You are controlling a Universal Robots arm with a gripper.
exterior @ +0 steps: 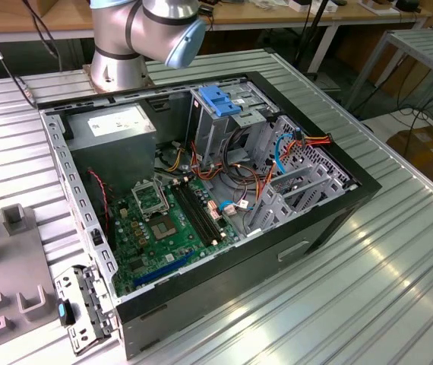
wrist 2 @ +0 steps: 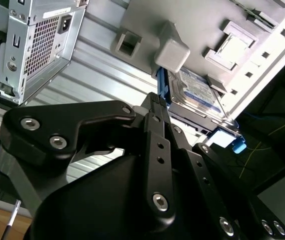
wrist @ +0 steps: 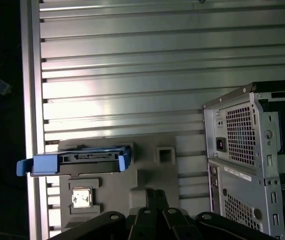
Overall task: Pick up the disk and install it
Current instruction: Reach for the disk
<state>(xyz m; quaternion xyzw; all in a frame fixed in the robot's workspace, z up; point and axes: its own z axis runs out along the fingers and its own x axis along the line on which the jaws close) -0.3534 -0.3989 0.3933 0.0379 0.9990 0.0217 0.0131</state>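
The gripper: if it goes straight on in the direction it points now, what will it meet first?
Probably the grey holder, close beside the blue-railed end of the disk. In the second wrist view the gripper lines up with that end, so the disk could come first; depth is unclear.

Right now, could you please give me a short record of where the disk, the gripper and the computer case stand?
disk: stands on edge in the grey holder, blue rails along its edges, outside the case
gripper: close to the disk's near rail in the second wrist view; contact unclear
computer case: lies open on the ribbed metal table, motherboard exposed
drive cage: inside the case, blue latch on top
task state: disk not yet installed
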